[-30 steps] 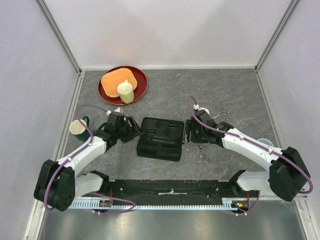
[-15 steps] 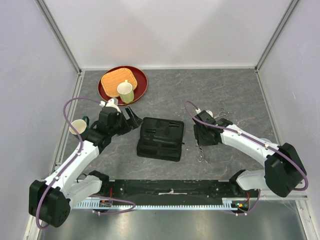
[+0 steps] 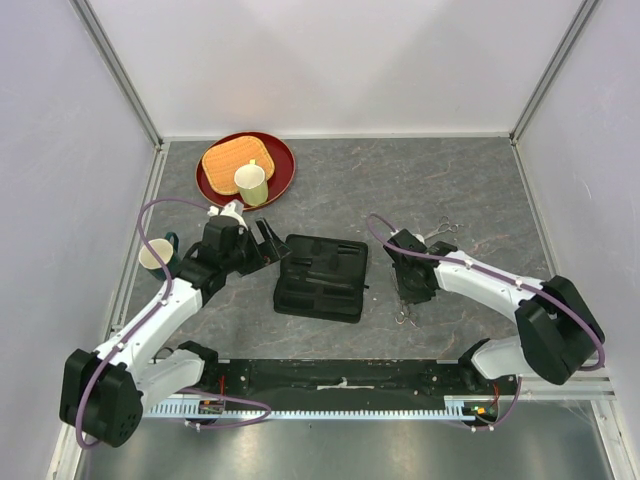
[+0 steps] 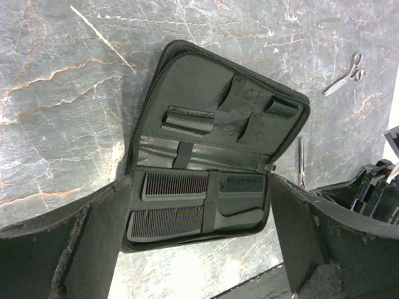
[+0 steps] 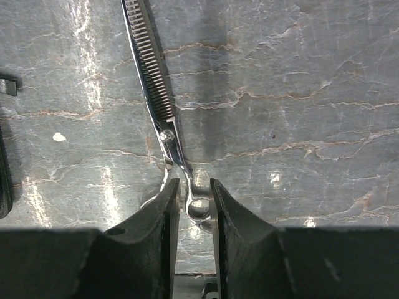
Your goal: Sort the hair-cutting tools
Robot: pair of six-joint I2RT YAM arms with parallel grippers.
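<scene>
The black zip case (image 3: 320,278) lies open at the table's middle. In the left wrist view it holds a straight black comb (image 4: 174,185) and a handled black comb (image 4: 165,222) under a strap. My left gripper (image 3: 268,237) is open and empty, above the case's left edge. One pair of silver scissors (image 3: 404,314) lies right of the case. My right gripper (image 5: 191,187) stands over them, jaws drawn close round one finger ring (image 5: 199,208); the toothed blade (image 5: 153,68) lies flat on the table. A second pair of scissors (image 3: 445,228) lies further back right.
A red plate (image 3: 282,172) with a woven mat and a pale cup stands at the back left. Another cup (image 3: 154,256) stands by the left arm. White walls enclose the table on three sides.
My left gripper has risen from the case's left edge. My right gripper has moved from the case's right edge down to the near scissors and narrowed round the ring.
</scene>
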